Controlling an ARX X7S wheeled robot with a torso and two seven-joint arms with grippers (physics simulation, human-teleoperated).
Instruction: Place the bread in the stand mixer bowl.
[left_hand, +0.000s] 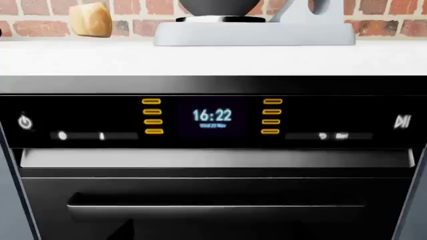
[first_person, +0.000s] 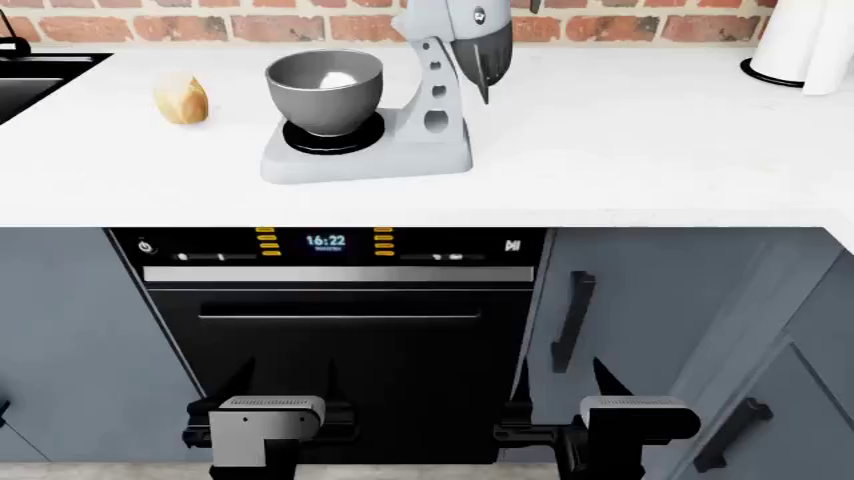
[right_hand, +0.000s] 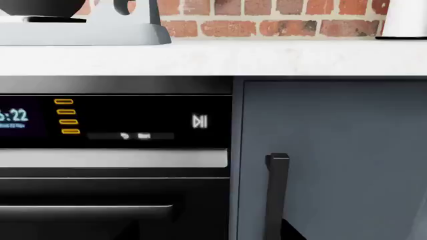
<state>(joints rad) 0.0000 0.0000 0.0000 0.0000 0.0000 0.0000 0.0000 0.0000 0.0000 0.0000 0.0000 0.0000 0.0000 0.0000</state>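
The bread, a small golden-tan chunk, lies on the white counter just left of the stand mixer; it also shows in the left wrist view, bread. The stand mixer bowl is dark grey, shiny inside, and sits on the light-grey mixer base under the tilted head. Only the bowl's bottom shows in the left wrist view. My left gripper and right gripper hang low in front of the oven, well below the counter edge. Both are open with nothing between their fingers.
A black oven with a lit 16:22 display fills the front below the counter. A sink lies at the far left and a white appliance at the back right. Grey cabinet doors with dark handles flank the oven.
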